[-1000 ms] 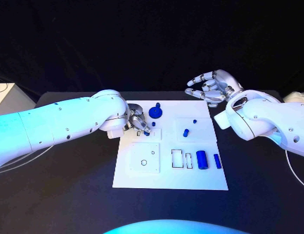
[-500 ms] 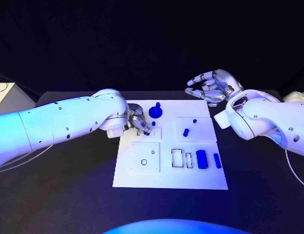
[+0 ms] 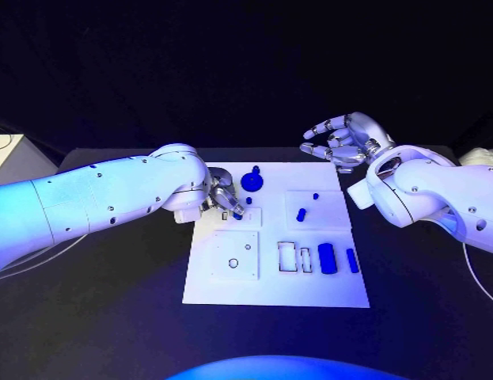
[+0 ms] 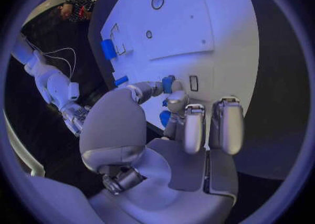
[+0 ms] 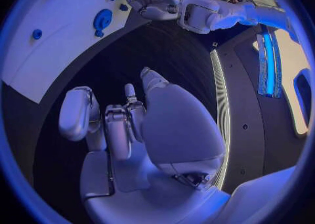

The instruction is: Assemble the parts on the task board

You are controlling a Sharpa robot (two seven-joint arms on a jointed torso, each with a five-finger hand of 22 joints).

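Left robot hand (image 3: 223, 199): pinches a small blue part (image 4: 168, 84) at its fingertips, low over the task board (image 3: 271, 289) near its left edge
Right robot hand (image 3: 343, 142): holds nothing, fingers apart, raised beyond the board's far right corner
Task board: mid-table (image 3: 109, 317), other blue parts lying on it

We cannot see much of the left hand (image 3: 223, 200) from above, because its own big white arm covers it. It pinches a small blue part (image 4: 168, 84), but its fingers (image 4: 186, 124) hide most of that piece (we cannot tell its shape). The task board (image 5: 46, 35) is cut off by the edge of the right wrist view.
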